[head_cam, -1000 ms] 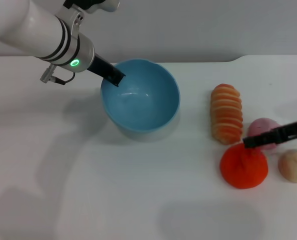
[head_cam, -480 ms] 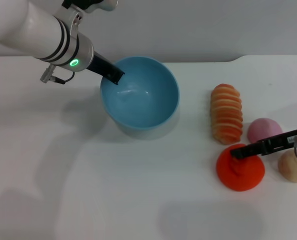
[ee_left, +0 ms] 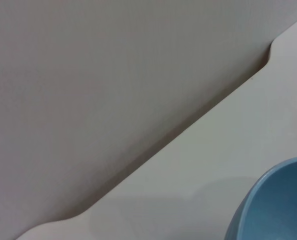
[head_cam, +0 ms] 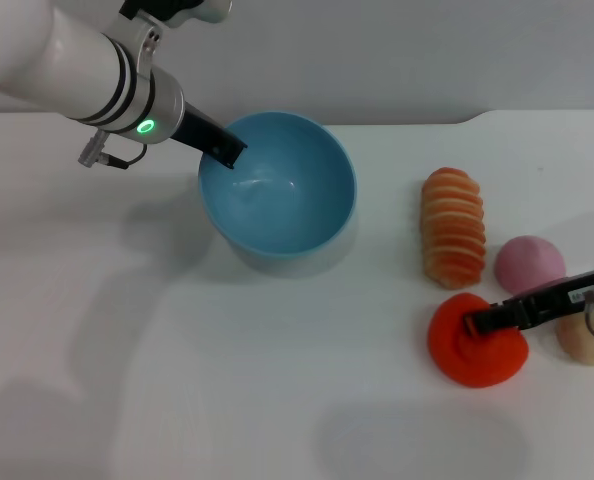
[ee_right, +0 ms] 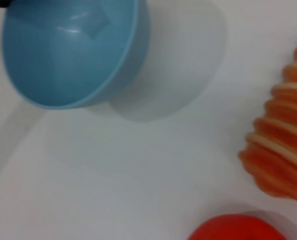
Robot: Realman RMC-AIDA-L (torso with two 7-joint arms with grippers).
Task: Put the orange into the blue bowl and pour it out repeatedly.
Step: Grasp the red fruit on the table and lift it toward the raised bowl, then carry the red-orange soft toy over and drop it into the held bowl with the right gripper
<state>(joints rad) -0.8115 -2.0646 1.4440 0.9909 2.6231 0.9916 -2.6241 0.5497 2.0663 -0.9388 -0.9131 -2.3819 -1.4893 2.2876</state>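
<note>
Orange (head_cam: 474,347) sits on the table (head_cam: 277,400), well apart from the blue bowl (head_cam: 277,190) and beside the striped loaf (head_cam: 453,226). Right gripper (head_cam: 474,322) presses onto its top; whether it grips, I cannot tell. Left gripper (head_cam: 229,152) pinches the bowl's rim.

We see the red-orange orange (head_cam: 474,350) squashed on the table, well apart from the empty, tilted blue bowl (head_cam: 277,195).

The setting was a robot test bench: bare white table (head_cam: 177,350), plain grey wall (ee_left: 88,75), toy food.
</note>
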